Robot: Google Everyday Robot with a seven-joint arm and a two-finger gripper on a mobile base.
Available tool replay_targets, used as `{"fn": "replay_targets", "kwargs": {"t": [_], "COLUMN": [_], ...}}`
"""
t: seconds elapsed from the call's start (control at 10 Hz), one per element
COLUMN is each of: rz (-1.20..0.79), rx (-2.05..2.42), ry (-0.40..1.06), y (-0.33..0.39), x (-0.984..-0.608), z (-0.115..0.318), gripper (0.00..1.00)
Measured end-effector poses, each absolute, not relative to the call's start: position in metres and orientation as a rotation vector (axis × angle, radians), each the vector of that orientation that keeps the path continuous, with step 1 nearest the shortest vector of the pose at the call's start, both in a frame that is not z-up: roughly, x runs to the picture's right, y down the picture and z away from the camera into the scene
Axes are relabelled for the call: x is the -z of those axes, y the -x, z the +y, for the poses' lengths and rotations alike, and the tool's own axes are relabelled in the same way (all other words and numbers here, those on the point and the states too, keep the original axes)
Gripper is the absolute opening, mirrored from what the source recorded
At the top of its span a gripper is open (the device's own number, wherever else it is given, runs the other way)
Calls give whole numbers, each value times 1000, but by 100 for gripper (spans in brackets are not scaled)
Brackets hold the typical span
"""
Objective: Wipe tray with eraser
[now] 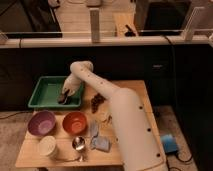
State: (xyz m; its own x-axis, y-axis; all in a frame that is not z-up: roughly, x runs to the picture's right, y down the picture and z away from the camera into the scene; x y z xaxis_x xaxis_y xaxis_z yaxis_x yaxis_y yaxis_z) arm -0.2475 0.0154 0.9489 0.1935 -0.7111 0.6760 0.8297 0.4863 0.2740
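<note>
A green tray (44, 93) sits at the back left of the wooden table. My white arm reaches over from the right, and my gripper (64, 96) is down inside the tray near its right front corner. A dark object, likely the eraser (62, 99), is held between the gripper's fingers. The gripper's tip hides most of it.
A purple bowl (42, 122) and an orange bowl (75, 122) stand in front of the tray. A white cup (48, 147), a metal spoon (78, 145), a grey-blue cloth (98, 142) and a dark cluster (97, 100) lie nearby. A blue object (168, 143) is on the floor at right.
</note>
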Motion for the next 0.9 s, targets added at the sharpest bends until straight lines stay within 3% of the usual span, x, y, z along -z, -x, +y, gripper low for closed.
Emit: {"fn": "replay_targets", "kwargs": {"t": [0.4, 0.9], "rz": [-814, -781], "rx": [1047, 1014], "ry": [186, 167], "y": [229, 225], "x": [-954, -970], "z": [20, -6], "gripper": [19, 19]}}
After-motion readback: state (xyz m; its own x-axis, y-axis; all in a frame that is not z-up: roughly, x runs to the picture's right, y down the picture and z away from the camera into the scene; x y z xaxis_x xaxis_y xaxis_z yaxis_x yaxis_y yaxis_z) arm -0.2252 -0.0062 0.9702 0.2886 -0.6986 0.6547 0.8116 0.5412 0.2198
